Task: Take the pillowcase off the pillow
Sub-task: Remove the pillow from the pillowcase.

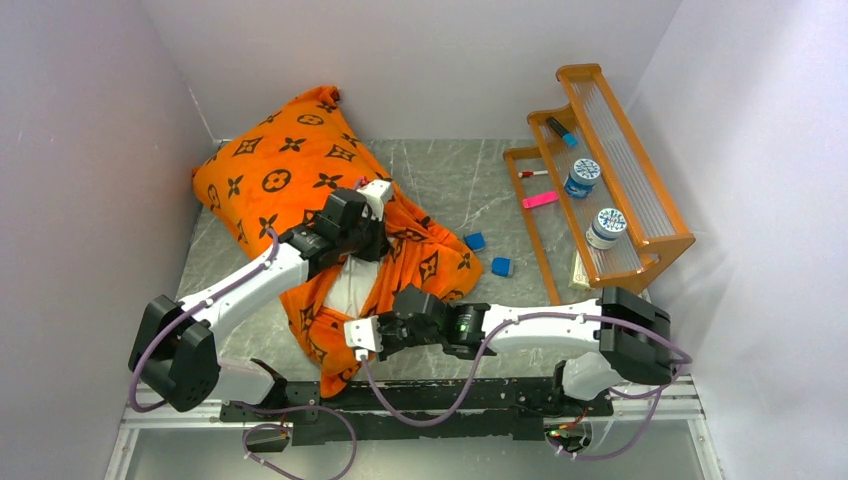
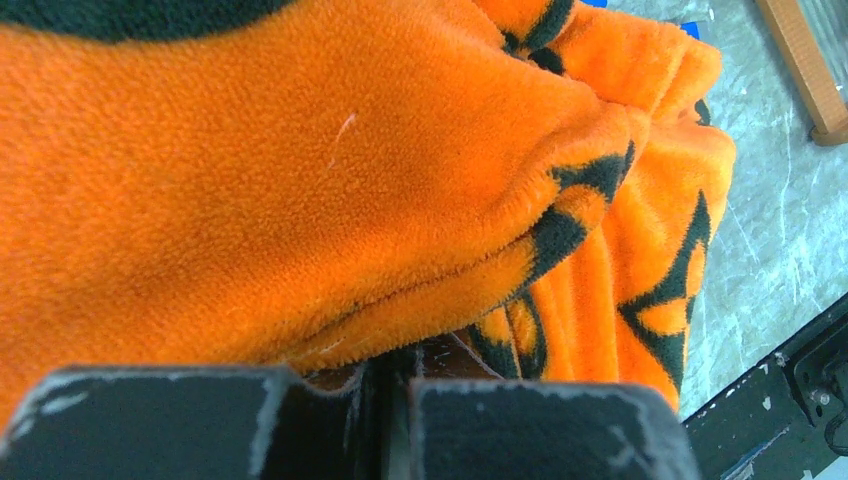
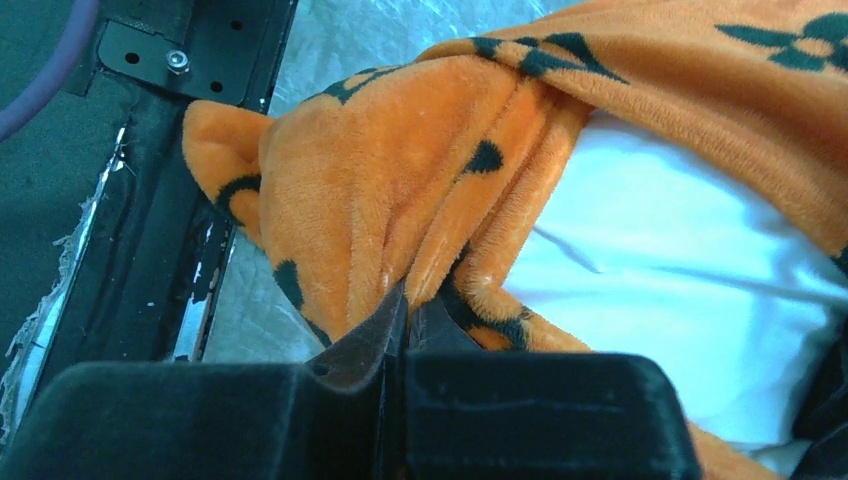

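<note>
Left gripper: I'm pinching a pillowcase fold.
Right gripper: I'm clamping its hem beside the pillow.
Handling: soft, limp fleece; probably holding best at the hem.

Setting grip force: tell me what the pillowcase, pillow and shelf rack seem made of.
The pillowcase looks like plush fleece, matte, with a short fuzzy nap. The pillow looks like smooth white woven cloth, lightly creased; fibre unclear. The rack seems varnished wood, orange-brown with a sheen, possibly imitation.

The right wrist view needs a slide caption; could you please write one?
The right hand pinches a fold of the orange pillowcase, with the white pillow exposed beside it.
</note>
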